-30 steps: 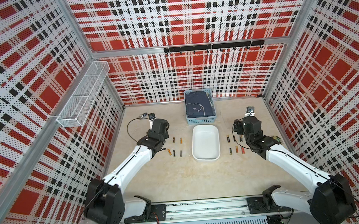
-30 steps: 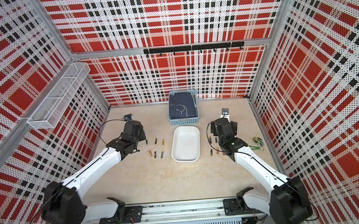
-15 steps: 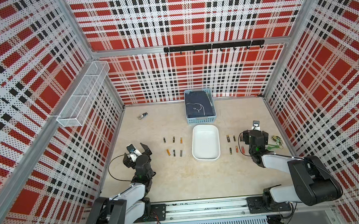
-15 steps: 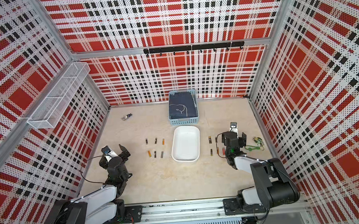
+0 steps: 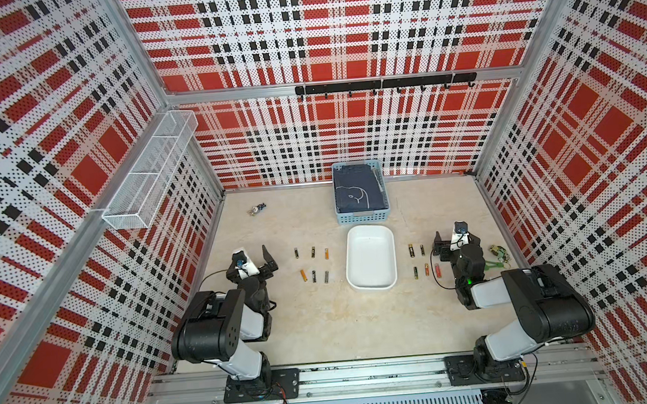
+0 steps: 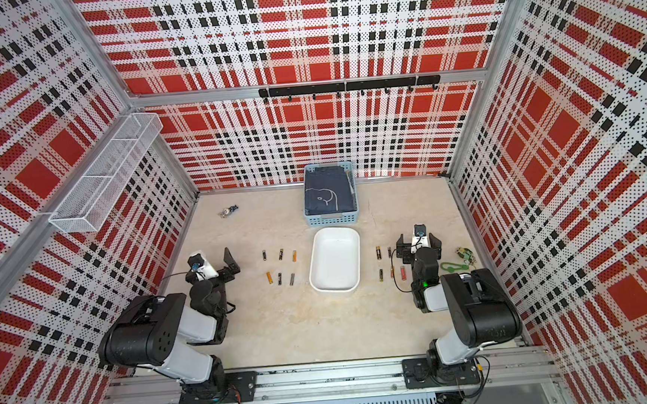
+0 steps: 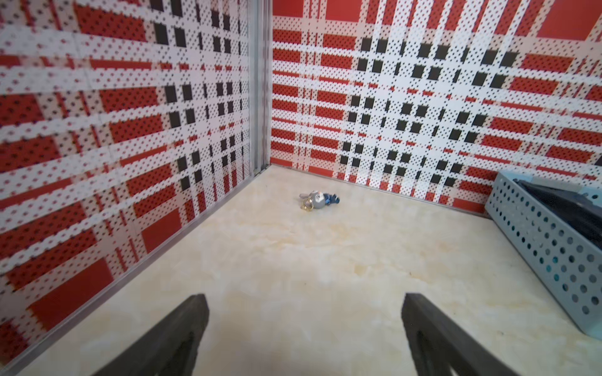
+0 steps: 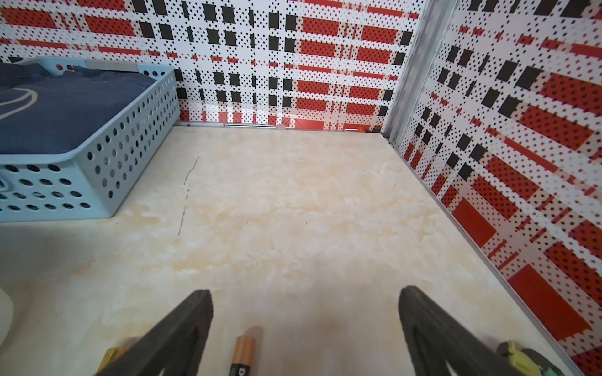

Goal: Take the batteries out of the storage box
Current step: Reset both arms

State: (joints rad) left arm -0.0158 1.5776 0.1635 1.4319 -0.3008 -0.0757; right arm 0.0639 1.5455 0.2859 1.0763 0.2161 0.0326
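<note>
Plaid pegboard walls (image 5: 341,34) close in a pale marbled tabletop (image 5: 342,326), and the storage box (image 5: 370,258) sits at its middle, just in front of a light blue basket (image 5: 362,219). In both top views the box floor looks bare. The batteries (image 5: 314,276) lie outside it on the tabletop, 6 on the left arm's side and 6 on the right arm's, each set in 2 short rows near the box but not touching it.

By this layout the emptying looks finished, so the step in hand is probably parking the arms, which are folded close to their bases. Doing that well means keeping both hands clear of the rows, because round cells roll at the slightest nudge. A last look into the box corners would also be worthwhile.

The left hand (image 7: 304,301) is spread wide with nothing between its jaws, and a small keyring lies on the tabletop ahead. The right hand (image 8: 306,294) is spread just as wide and grips nothing. A black-and-copper battery (image 8: 242,353) lies on the tabletop under its gap, clear of both fingers, so that side needs the most care.
</note>
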